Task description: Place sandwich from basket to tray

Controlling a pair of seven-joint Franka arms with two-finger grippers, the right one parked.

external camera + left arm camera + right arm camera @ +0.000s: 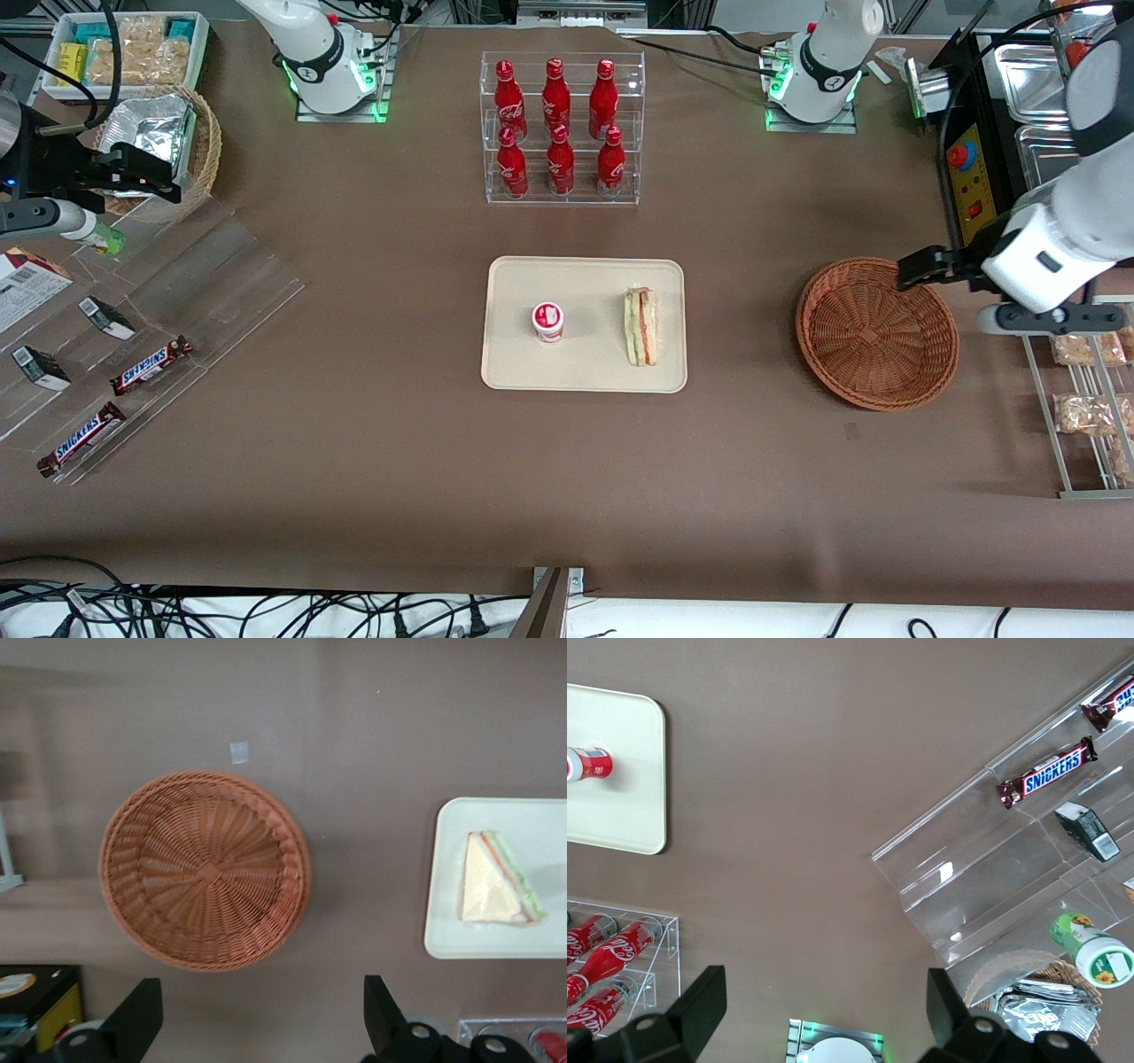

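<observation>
Counter (354, 425): brown surface carrying all items below.

Snickers bars (81, 439), two, brown wrappers: on a clear acrylic stepped display (177, 292) toward the parked arm's end, nearest the front camera; two small dark packets (41, 367) on the same display.

Tray (576, 372): flat cream-beige rectangular plastic, rounded corners, low rim; mid-counter.

Sandwich (640, 325): triangular white-bread wedge with red and green filling layers, clear-wrapped. Lying on the tray, at the tray's end toward the working arm, close to the rim.

Small white cup with red label (547, 321): standing on the tray, beside the sandwich and apart from it.

Basket (877, 333): round, shallow, reddish-brown woven wicker bowl, on the counter well apart from the tray toward the working arm's end. Nothing in it.

Gripper (912, 268): black, on the white left arm, over the basket's rim that is farther from the front camera. In the left wrist view its fingers (135, 1019) are spread wide, holding nothing, with the basket between and below them.

Clear acrylic rack of six red cola bottles (558, 124): farther from the front camera than the tray.

Light tan wicker basket with foil pack (168, 142): toward the parked arm's end, beside a white bin of snacks (124, 49).
</observation>
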